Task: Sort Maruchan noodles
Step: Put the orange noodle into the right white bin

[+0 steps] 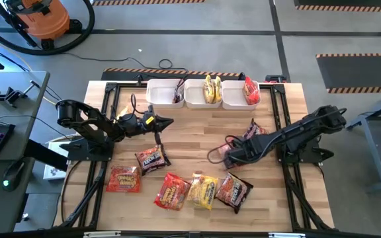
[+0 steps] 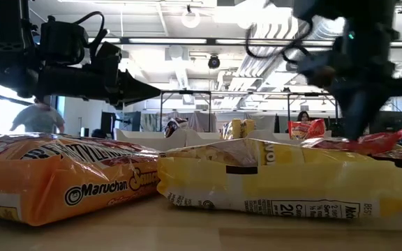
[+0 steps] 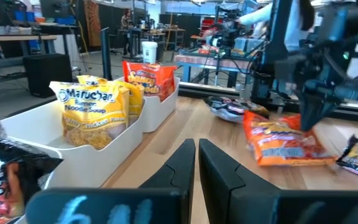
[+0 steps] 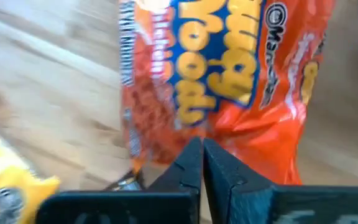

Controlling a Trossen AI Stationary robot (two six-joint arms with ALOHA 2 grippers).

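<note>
1. the wooden table [image 1: 197,132] carries three white bins [image 1: 202,93] side by side along its far edge; the left bin holds a dark packet [image 1: 177,94], the middle one yellow packets [image 1: 210,88], the right one a red packet [image 1: 251,91].
2. five loose packets lie in a ragged row near the front edge: a red one [image 1: 124,178], a dark one [image 1: 152,159], a red one [image 1: 171,191], a yellow one [image 1: 202,190] and a dark red one [image 1: 234,192]. another dark packet [image 1: 251,129] lies beside a red one right of centre.
3. bare wood lies between the bins and the front row.
4. the left gripper [image 1: 167,121] sits above the table's left centre, its fingers pressed together with nothing between them.
5. the right gripper [image 1: 227,158] is low over the board just above the red packet right of centre, fingers shut tight, holding nothing that can be seen.
6. readable print: "maruchan" on the orange packet [image 2: 61,185] in the low view; "maruchan", "noodle soup", "chicken" on the yellow packet [image 3: 95,115] in the middle bin.
</note>
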